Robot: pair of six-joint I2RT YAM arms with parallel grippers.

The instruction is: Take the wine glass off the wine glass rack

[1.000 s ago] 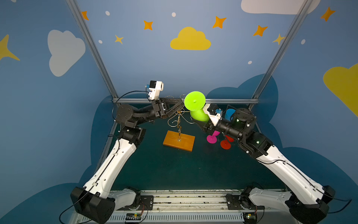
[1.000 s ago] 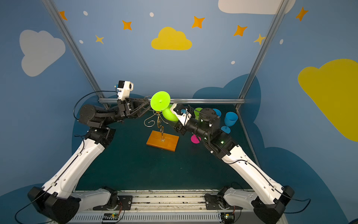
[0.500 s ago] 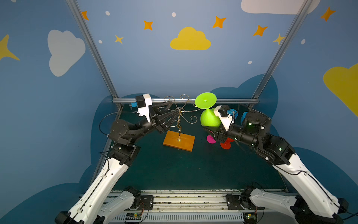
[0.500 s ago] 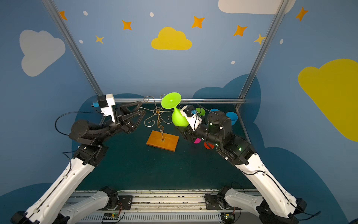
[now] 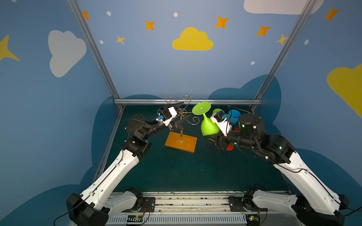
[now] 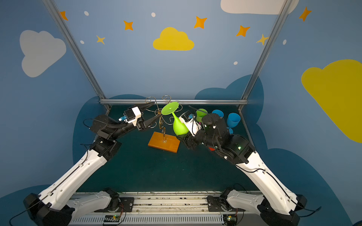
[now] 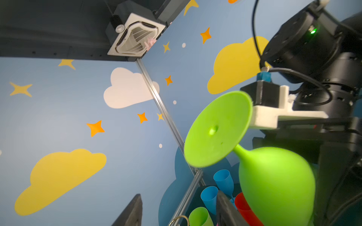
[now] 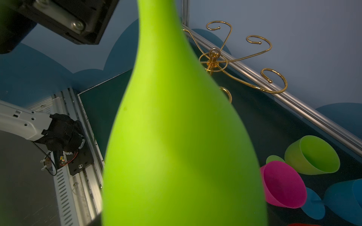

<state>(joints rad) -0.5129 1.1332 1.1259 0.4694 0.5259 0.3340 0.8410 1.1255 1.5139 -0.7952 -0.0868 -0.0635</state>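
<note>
Wine glass (image 5: 209,127), the lime-green one, is up in the air just right of centre: foot on top, bowl underneath, leaning over. The right hand (image 5: 213,139) has it clamped by the bowl, low down near the rim. In the right wrist view that bowl (image 8: 176,137) fills the middle of the frame.

The rack (image 5: 181,141) stands upright on the dark green tabletop (image 5: 176,172), its wooden base flat and gold curls fanning out from the hub (image 8: 213,58). The glass hangs from none of them; it sits just beside the curls on the right. In a top view its foot (image 6: 170,108) overlaps the wire, and whether they touch I cannot tell.

Over on the left, the left hand (image 5: 187,109) is at the top of the rack with its jaws apart and rack wire between them. Its wrist view shows both fingers (image 7: 133,211) at the bottom edge with a gold loop (image 7: 179,220) in the gap.

At the back right of the tabletop lie the spares: a pink glass (image 8: 282,184), a second green glass (image 8: 311,154) and a blue glass (image 8: 344,199).
</note>
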